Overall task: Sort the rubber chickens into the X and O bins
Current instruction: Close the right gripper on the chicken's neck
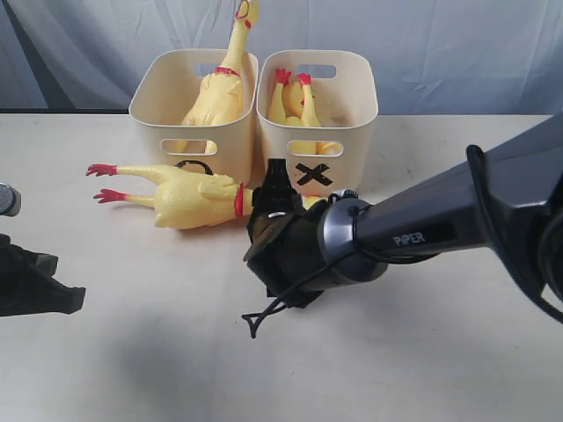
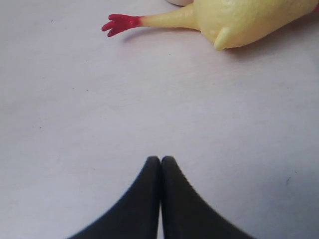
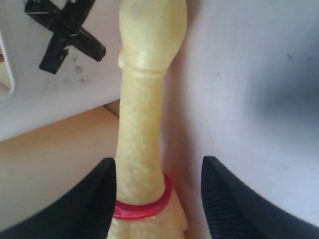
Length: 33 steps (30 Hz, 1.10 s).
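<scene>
One large yellow rubber chicken (image 1: 189, 198) lies on the table in front of the bins, red feet to the left. My right gripper (image 1: 273, 198) stands open above its neck (image 3: 144, 124) by the red band; neither finger (image 3: 107, 189) touches the neck yet. A second large chicken (image 1: 220, 88) stands in the left bin (image 1: 149, 105), whose black mark is mostly hidden. A smaller chicken (image 1: 295, 97) sits feet up in the X bin (image 1: 361, 123). My left gripper (image 2: 160, 160) is shut and empty, low at the left, short of the lying chicken's foot (image 2: 119, 24).
Both bins stand side by side at the back of the table, against a blue-grey curtain. The right arm (image 1: 422, 233) stretches across the table's right half. Bare tabletop lies in front and to the left.
</scene>
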Available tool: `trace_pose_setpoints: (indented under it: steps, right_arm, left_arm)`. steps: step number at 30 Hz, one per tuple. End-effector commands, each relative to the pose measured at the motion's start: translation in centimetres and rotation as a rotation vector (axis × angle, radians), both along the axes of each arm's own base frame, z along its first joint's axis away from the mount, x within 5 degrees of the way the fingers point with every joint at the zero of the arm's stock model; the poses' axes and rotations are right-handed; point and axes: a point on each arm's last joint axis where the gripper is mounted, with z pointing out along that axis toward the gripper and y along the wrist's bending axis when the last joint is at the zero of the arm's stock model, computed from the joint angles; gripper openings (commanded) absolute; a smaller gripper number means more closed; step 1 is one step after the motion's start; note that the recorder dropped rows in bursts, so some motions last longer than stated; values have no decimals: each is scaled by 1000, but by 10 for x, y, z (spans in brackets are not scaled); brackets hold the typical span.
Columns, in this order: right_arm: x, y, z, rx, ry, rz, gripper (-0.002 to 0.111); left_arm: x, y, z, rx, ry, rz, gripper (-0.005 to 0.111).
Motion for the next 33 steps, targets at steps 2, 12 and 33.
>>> trace_pose_setpoints:
  steps: [2,12,33]
  right_arm:
    - [7,9,-1,5,-47,29,50]
    - [12,11,-7,-6,-63,2,50]
    - [15,10,-18,-20,-96,-18,50]
  left_arm:
    - [-1,1,0,-9,-6,18,0]
    - [0,1,1,-6,-11,22,0]
    - [0,1,1,-6,-11,22,0]
